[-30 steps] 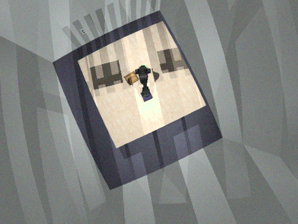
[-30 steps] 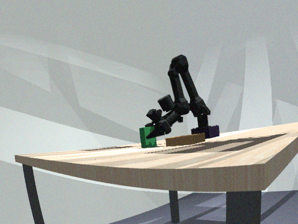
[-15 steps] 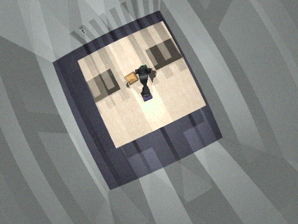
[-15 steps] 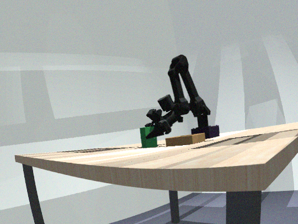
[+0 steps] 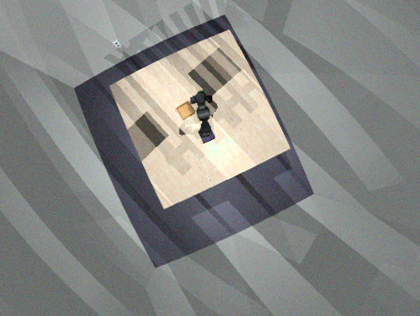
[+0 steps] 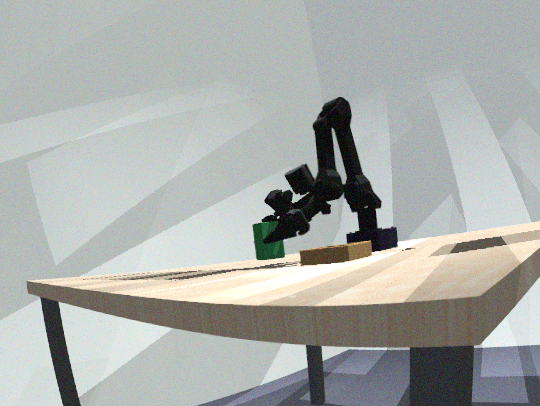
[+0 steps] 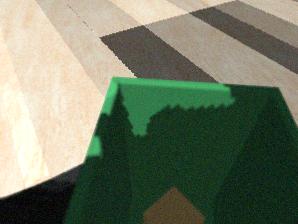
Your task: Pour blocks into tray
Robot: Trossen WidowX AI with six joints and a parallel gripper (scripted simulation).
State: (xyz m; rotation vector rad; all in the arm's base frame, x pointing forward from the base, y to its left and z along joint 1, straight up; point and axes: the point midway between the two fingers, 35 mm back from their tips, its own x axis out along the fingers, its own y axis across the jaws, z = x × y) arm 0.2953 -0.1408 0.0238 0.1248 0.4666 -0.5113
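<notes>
Pinching the green cup (image 5: 201, 92) (image 6: 270, 248) (image 7: 165, 150) from its sides, the claw (image 5: 201, 94) (image 6: 270, 239) (image 7: 182, 175) stands partly spread, because the cup fills the space between the fingers. The cup is left of the middle in the exterior view, and just above the middle of the top view, mostly hidden under the arm (image 5: 203, 114) (image 6: 325, 150). It is nearly upright with its mouth up, which is reasonable: so the contents should stay inside while it travels. In the wrist view one tan block (image 7: 174, 207) shows in the cup, at the lower middle; whether more lie there cannot be told. The cup no longer touches the table (image 5: 233, 156) (image 6: 250, 292) (image 7: 50, 50).

The tray (image 5: 185, 110) (image 6: 327, 255) lies flat beside the cup, lower left of it from the top, so the carry should be short. The grasp is finished and the lift has begun, and more lifting should come next, high enough to pass the tray's wall before tipping.
</notes>
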